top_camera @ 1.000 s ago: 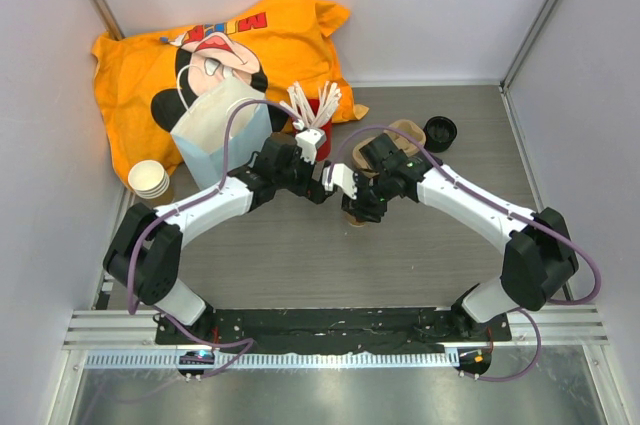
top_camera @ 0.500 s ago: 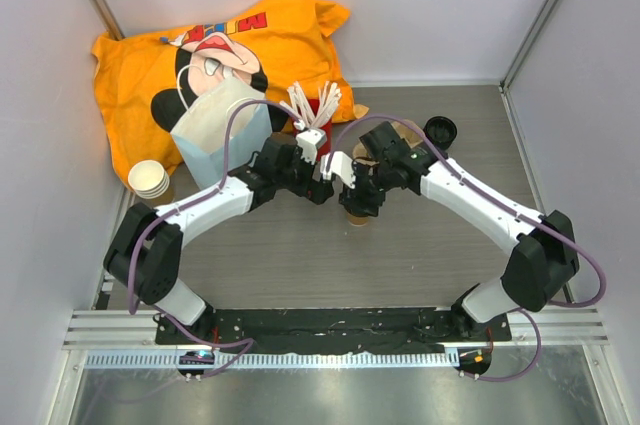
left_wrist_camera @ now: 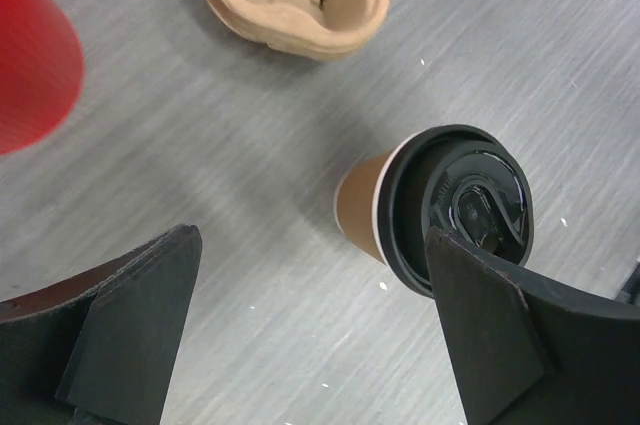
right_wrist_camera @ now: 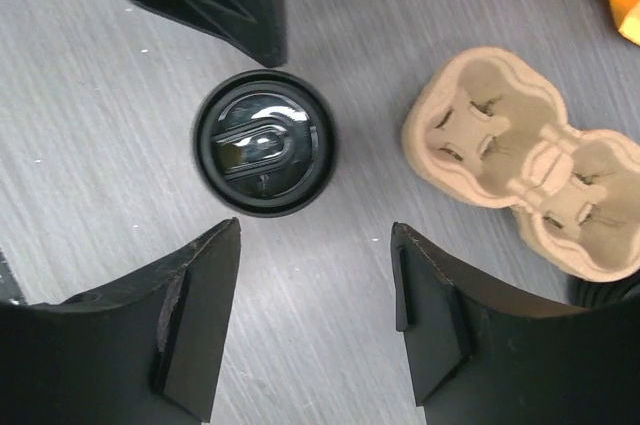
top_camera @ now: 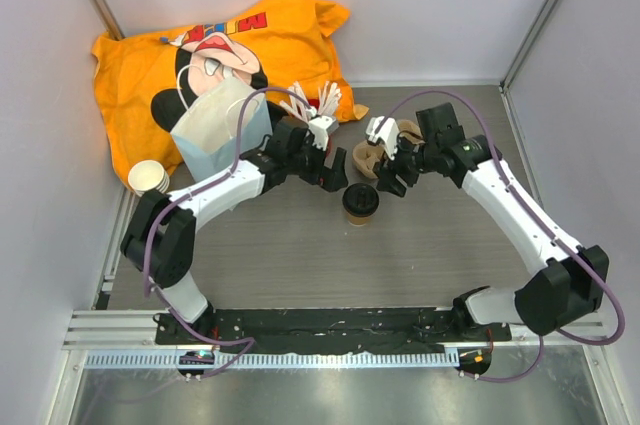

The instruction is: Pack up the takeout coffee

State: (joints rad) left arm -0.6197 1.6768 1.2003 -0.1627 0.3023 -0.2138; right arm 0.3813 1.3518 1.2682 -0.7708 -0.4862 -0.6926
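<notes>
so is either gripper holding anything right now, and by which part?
Nothing is held. Left gripper and right gripper are both open; the takeout coffee stands upright on the table, ungripped.

The takeout coffee (top_camera: 361, 202) stands on the bench (top_camera: 300, 250), in front of the cup holder (right_wrist_camera: 540, 160). The paper bag (top_camera: 222, 127) stands further left, the cloth bag (top_camera: 130, 75) behind it. 1 stack of cups (top_camera: 150, 179) sits far left.

Black-lidded brown takeout coffee (top_camera: 361, 201), bright red cup (left_wrist_camera: 30, 55), pale tan carrier (right_wrist_camera: 520, 180), orange cartoon-print cloth (top_camera: 130, 70), grey woodgrain table (top_camera: 300, 265).
</notes>
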